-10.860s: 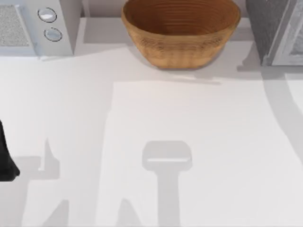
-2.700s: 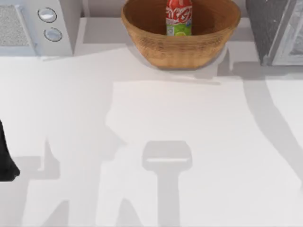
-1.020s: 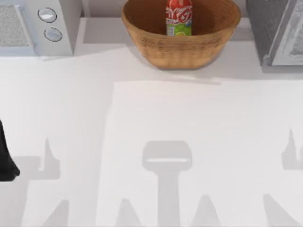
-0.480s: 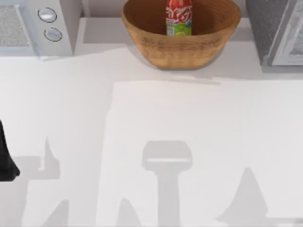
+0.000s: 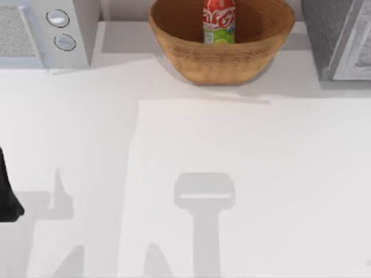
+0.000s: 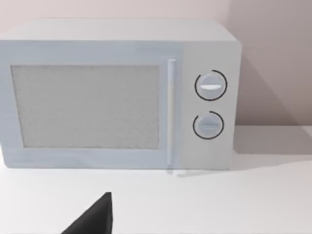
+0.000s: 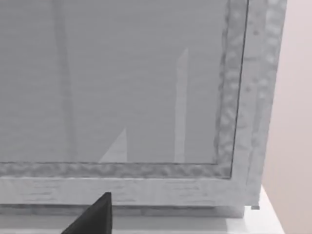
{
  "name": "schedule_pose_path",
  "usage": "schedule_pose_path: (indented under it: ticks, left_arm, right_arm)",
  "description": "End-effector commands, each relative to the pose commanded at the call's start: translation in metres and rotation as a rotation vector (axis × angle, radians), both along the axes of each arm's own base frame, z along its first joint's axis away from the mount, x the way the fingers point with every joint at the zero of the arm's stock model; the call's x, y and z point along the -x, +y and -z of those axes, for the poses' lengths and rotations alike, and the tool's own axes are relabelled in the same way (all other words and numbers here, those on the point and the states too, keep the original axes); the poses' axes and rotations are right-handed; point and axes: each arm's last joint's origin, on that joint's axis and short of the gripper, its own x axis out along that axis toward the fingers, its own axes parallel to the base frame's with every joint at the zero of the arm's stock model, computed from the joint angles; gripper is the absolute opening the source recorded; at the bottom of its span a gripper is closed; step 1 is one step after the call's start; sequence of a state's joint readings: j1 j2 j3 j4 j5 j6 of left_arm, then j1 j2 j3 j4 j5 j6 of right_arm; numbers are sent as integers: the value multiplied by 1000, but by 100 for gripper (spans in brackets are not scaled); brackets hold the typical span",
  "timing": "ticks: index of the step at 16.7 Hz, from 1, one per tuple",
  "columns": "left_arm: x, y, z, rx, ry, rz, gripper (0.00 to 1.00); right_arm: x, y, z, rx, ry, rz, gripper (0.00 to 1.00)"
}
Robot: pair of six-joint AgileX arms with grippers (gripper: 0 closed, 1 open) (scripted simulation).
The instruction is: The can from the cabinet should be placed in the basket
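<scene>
Red can [image 5: 219, 21] upright inside wicker basket [image 5: 223, 61].

One can [image 5: 219, 22], one basket [image 5: 220, 58], one cabinet [image 5: 336, 37] (one microwave [image 5: 43, 32] too).

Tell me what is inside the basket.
Inside the basket stands one can, upright, red with white script and a green band at its bottom. The basket's near wall hides the can's base and the basket floor, so anything lying there cannot be seen.

Left arm [image 5: 7, 194]: matte black, angular, tapering piece; wrist views w/ black pointed wedge.
</scene>
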State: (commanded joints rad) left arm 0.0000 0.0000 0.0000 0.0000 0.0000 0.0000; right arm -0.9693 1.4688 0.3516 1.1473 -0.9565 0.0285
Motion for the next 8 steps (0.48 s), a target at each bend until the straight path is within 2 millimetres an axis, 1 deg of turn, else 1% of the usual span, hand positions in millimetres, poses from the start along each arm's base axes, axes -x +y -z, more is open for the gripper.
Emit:
schedule_pose_path:
  ticks: [3, 8]
  left_arm:
    - [0, 0, 0, 0, 0, 0, 100]
    - [0, 0, 0, 0, 0, 0, 100]
  right_arm:
    - [6, -13, 9, -5, 4, 0, 100]
    - [6, -13, 10, -9, 7, -2, 100]
